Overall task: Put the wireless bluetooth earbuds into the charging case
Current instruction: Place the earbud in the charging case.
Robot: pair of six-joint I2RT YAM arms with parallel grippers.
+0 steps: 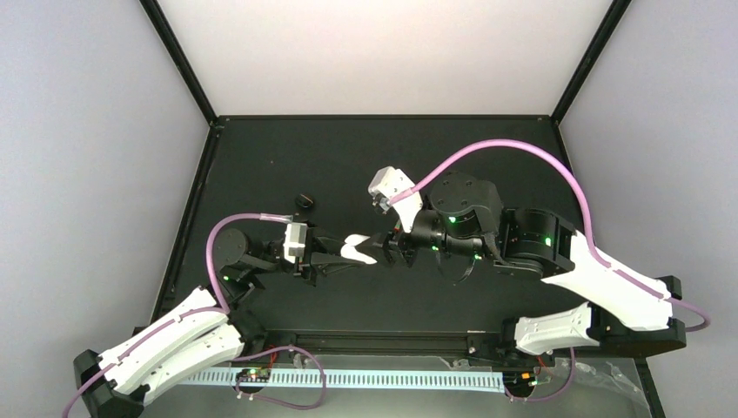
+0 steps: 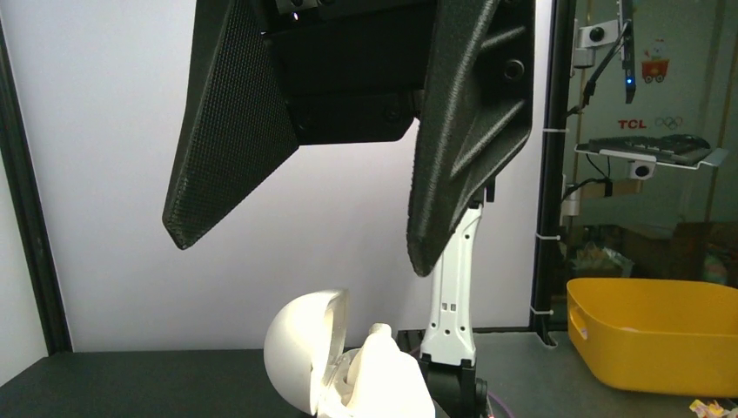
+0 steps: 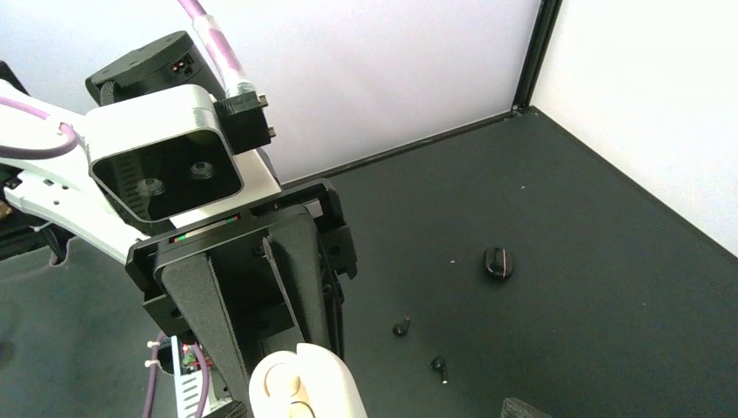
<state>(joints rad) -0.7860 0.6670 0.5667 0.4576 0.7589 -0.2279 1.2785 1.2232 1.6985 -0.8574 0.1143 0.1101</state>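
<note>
The white charging case [image 1: 358, 250] is held above mid-table with its lid swung open, in my left gripper. In the left wrist view the case [image 2: 309, 361] is just below my right gripper, whose jaws are spread wide and empty. My left gripper [image 1: 335, 259] holds the case. My right gripper [image 1: 393, 248] faces it from the other side. In the right wrist view my left gripper's fingers show, with the case [image 3: 300, 383] at their tips. Two tiny black earbuds [image 3: 400, 328] [image 3: 438, 366] lie on the table beyond the case.
A larger black round puck [image 3: 497, 262] lies further back on the table, also visible in the top view [image 1: 303, 201]. White walls with black frame posts enclose the table. A yellow bin [image 2: 653, 335] stands outside, to the right.
</note>
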